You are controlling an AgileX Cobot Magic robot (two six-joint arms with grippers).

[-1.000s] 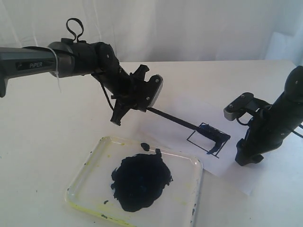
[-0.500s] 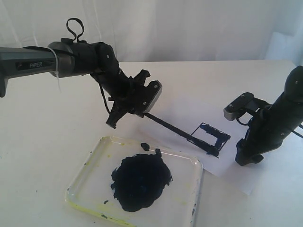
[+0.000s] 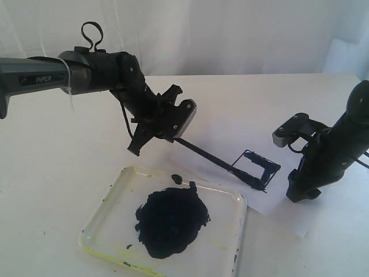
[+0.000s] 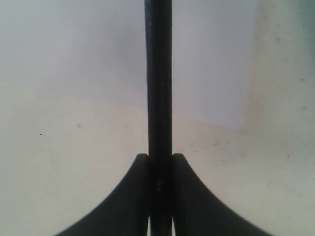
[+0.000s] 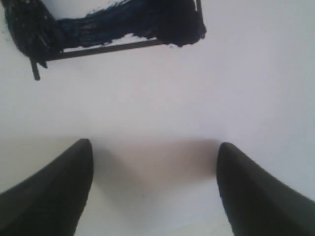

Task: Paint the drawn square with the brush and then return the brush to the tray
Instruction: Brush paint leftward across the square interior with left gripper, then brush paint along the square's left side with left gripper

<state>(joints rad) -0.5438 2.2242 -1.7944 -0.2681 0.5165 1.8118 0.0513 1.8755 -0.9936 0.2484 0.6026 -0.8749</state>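
Observation:
My left gripper (image 3: 173, 137) is shut on the handle of the long black brush (image 3: 216, 159), which slants down to the right. Its dark tip rests at the near corner of the drawn square (image 3: 255, 169) on the white paper sheet (image 3: 271, 202). The square's outline is partly daubed blue-black along its far and right sides (image 5: 118, 24). In the left wrist view the brush shaft (image 4: 159, 78) runs straight out from between the closed fingers (image 4: 160, 160). My right gripper (image 3: 301, 193) stands open on the paper just right of the square, its fingers (image 5: 64, 182) wide apart with nothing between them.
The clear tray (image 3: 109, 210) with yellowish rim stains lies at the front, holding a big blue-black paint blob (image 3: 171, 221). Small paint spots dot its far rim. A white curtain hangs behind the white table.
The left gripper moved only slightly, dragging the brush tip from the square's right side toward its near corner. The right arm has not moved.

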